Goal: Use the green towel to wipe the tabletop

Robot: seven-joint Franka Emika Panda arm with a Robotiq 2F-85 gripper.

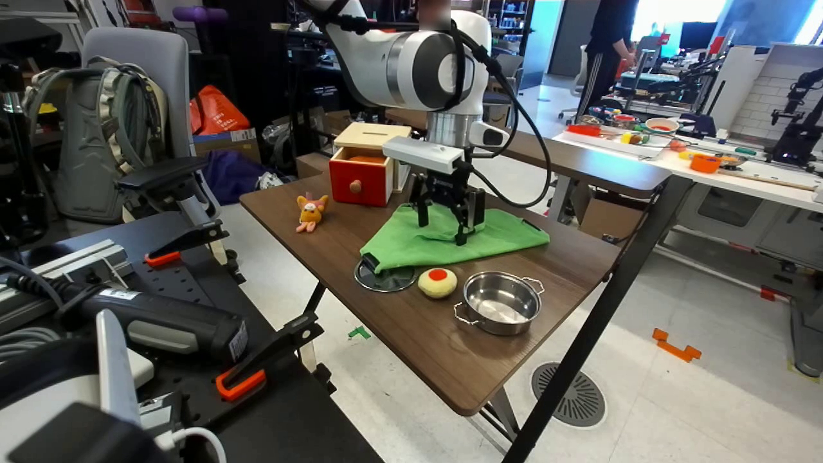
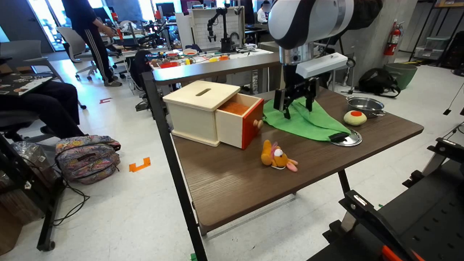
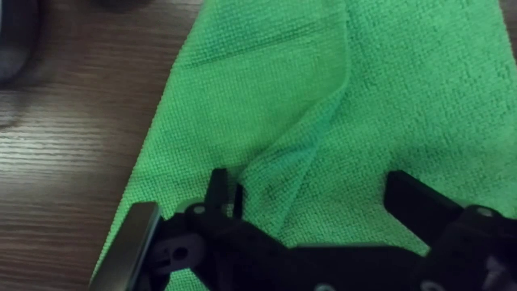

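The green towel (image 1: 398, 241) lies rumpled on the dark brown tabletop (image 1: 411, 321). It shows in both exterior views (image 2: 308, 125), with a fold ridge across its middle in the wrist view (image 3: 404, 101). My gripper (image 1: 442, 230) points down over the towel's middle; it also shows in an exterior view (image 2: 298, 112). In the wrist view the gripper (image 3: 307, 182) has its fingers wide apart, with towel cloth visible between them and nothing pinched. The fingertips are at or just above the cloth; I cannot tell if they touch.
A wooden box (image 2: 195, 119) with a pulled-out red drawer (image 2: 252, 123) stands beside the towel. An orange plush toy (image 2: 277, 156), a lid (image 1: 384, 278) partly under the towel, a yellow-and-red round object (image 1: 437, 283) and a metal bowl (image 1: 501, 302) also sit on the tabletop.
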